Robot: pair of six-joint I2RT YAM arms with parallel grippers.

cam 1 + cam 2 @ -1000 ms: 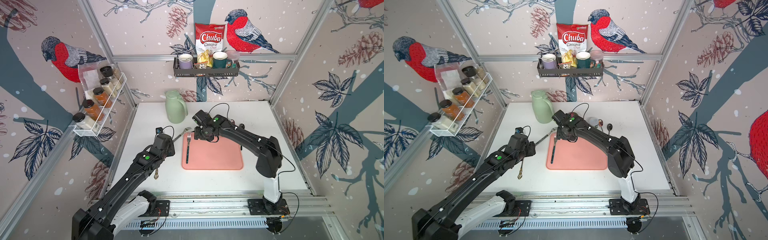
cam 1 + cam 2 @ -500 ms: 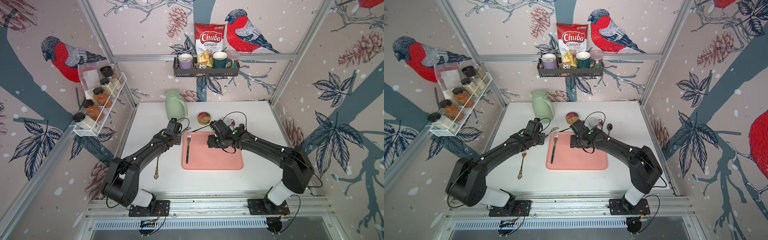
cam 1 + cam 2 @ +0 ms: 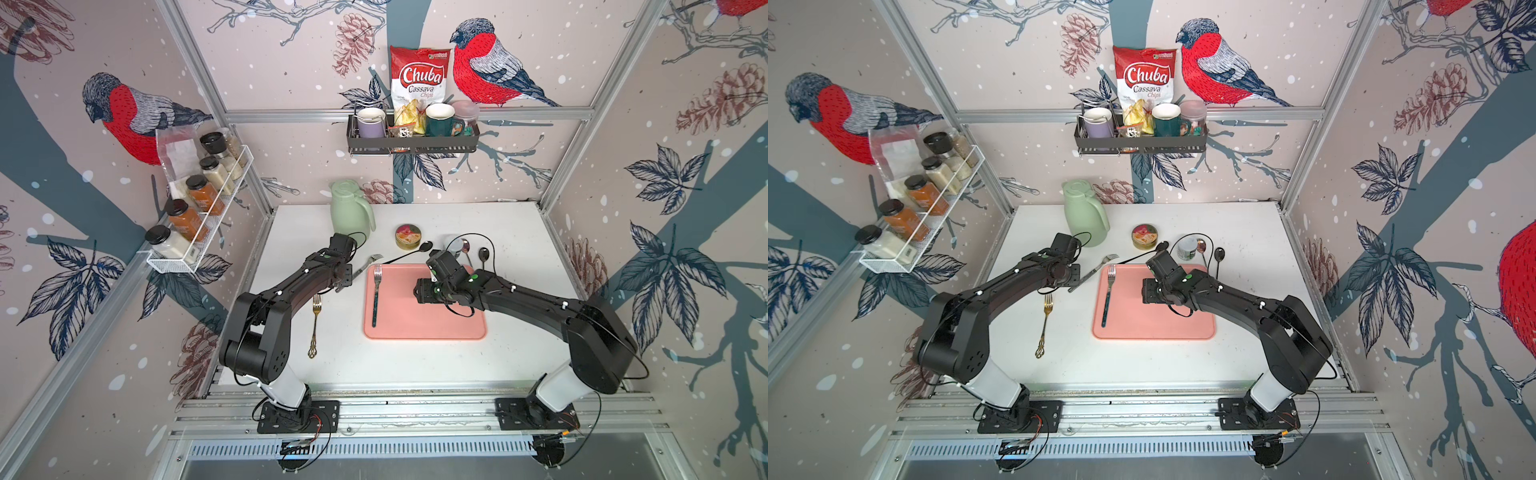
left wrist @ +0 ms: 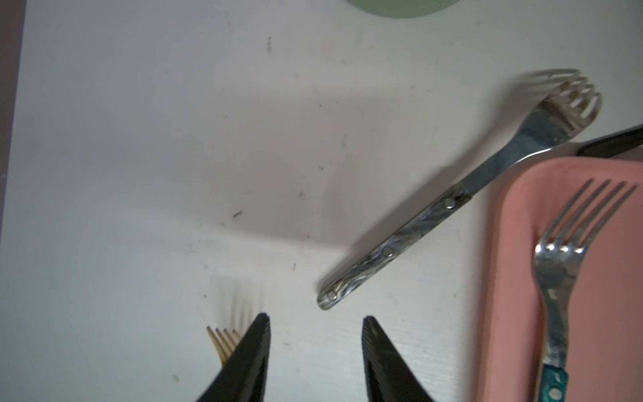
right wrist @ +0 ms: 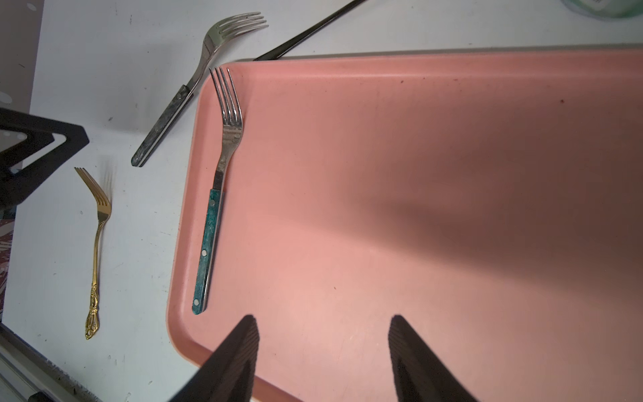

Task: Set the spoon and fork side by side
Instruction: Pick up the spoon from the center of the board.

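three forks and three spoons are on my screen. the teal-handled fork [image 3: 376, 297] lies flat inside the pink tray [image 3: 436, 328], along its left wall, with the tines toward the back wall. its head is plain steel with four tines, and the handle is mottled teal with small rivets (the right wrist view shows them well). the black spoon [image 3: 424, 247] lies slanted on the white table [image 3: 519, 232] just behind the tray's far edge, its bowl near the round tin [image 3: 408, 236]. it is black all over, with a long, very thin handle that ends at the tray's far left corner. it is outside the tray and apart from the teal-handled fork.

a grey marbled fork [image 4: 435, 212] lies slanted on the table just beside that same corner. a gold fork [image 3: 316, 324] lies more to the left, apart from the tray.

the left gripper [image 4: 315, 318] is spread with nothing between its fingers, over bare table between the gold fork's tines and the handle end of the grey marbled fork. the right gripper [image 5: 323, 318] is also spread and empty, over the tray floor. neither one touches the surface.
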